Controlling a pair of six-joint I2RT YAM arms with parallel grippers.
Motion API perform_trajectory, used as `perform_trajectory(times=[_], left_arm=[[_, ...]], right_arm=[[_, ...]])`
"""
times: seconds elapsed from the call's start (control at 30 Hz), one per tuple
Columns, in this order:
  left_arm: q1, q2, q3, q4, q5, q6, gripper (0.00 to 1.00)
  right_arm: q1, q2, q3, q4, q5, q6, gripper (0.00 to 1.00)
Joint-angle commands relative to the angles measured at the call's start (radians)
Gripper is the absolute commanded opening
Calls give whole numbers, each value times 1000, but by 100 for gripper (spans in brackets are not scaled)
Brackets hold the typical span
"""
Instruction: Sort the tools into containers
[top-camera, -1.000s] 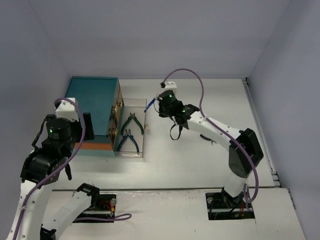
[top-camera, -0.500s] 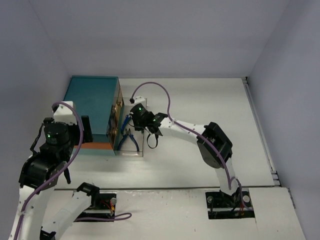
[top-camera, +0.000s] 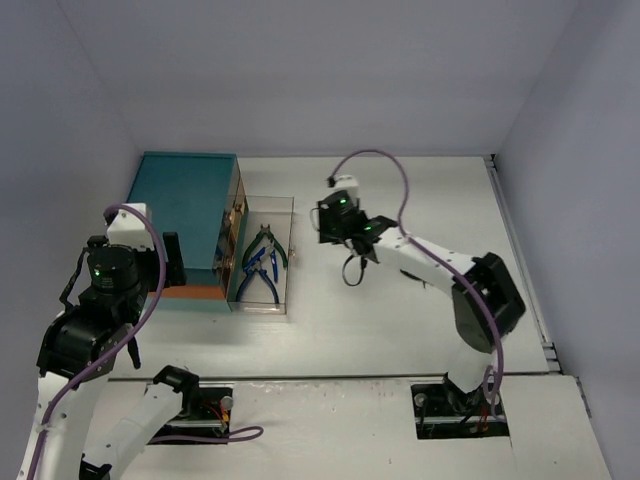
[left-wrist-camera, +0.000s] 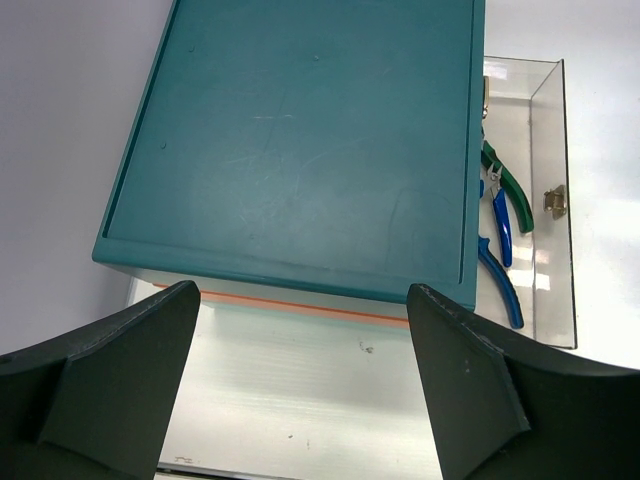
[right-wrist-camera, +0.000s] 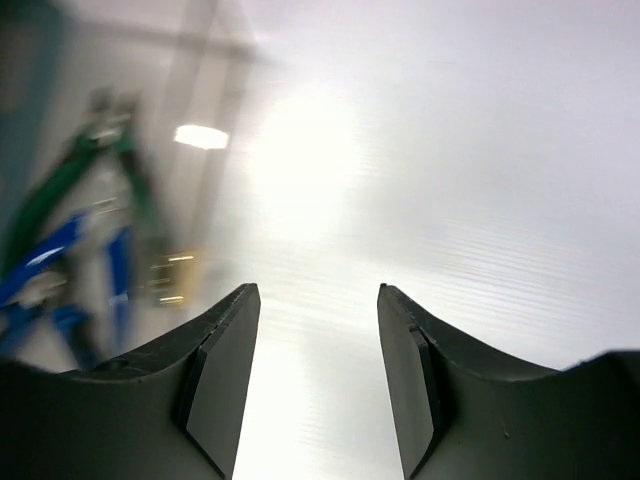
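left of right hand (right-wrist-camera: 317, 300): pliers (right-wrist-camera: 45, 255) lying in drawer (top-camera: 292, 240) | hand apart

Looked like a robotics lab cell: bare white table (top-camera: 400, 330) boxed in by blank grey walls (top-camera: 300, 70), left arm (top-camera: 95, 300) and right arm (top-camera: 430, 262) bolted at its near edge, purple cabling (top-camera: 375, 152) exposed.
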Motion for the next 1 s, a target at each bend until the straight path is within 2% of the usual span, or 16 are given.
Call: perform_trajectory(times=[0.0, 0.2, 0.33, 0.73, 0.97], left_arm=[[4, 22, 40, 35, 23, -3, 81], [3, 37, 30, 37, 31, 4, 81], [3, 39, 24, 38, 35, 8, 81], [3, 59, 14, 42, 50, -1, 81], [3, 64, 26, 42, 46, 5, 81]], right_arm=[[-164, -176, -148, -55, 108, 31, 48], [-366, -282, -340, -109, 14, -6, 46], [-416, -292, -380, -134, -67, -91, 45], [-463, -178, -354, -193, -178, -197, 43], [-467, -89, -345, -207, -177, -171, 39]])
